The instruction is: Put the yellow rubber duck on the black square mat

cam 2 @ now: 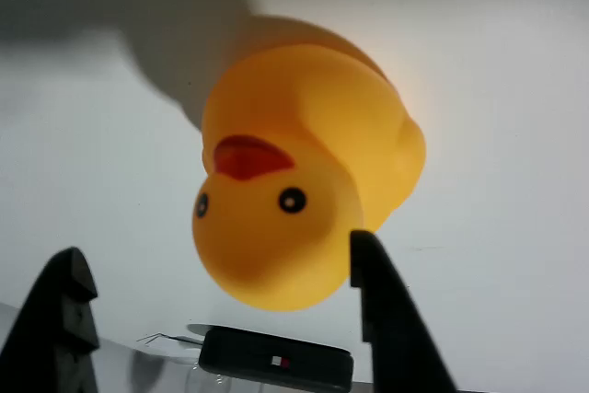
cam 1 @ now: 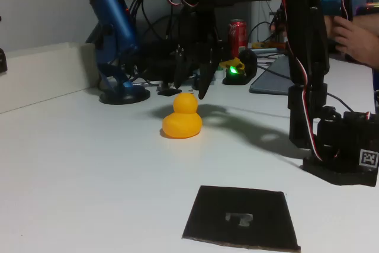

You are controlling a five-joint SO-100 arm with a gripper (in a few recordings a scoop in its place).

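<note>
The yellow rubber duck (cam 1: 182, 119) sits upright on the white tabletop (cam 1: 89, 170), near the middle of the fixed view. The robot's black hand (cam 1: 190, 87) hangs just above the duck's head, pointing down. Its two fingers (cam 1: 204, 84) are spread apart, one on each side of the head, and they hold nothing. I cannot tell if a finger tip brushes the duck or not. In the wrist view the duck (cam 2: 304, 181) looks very big and close. You can see its orange beak and two black eyes. The hand (cam 2: 216, 310) shows there as two dark tips at the bottom, part open, with the duck's head between them. The right tip (cam 2: 386, 319) is in front of the edge of the duck's head. The black square mat (cam 1: 240, 217) lies flat on the tabletop at the front, well apart from the duck and a bit to the right in the fixed view. It has a small pale mark in its middle and nothing is on it. The black arm (cam 1: 305, 57) stands at the right on its base (cam 1: 343, 158) and reaches over toward the duck. Behind the duck stands a blue microphone (cam 1: 112, 28) on a round foot. A red can (cam 1: 238, 35) is farther back among some wires. A person's hand (cam 1: 355, 37) shows at the right edge, far from the duck.
</note>
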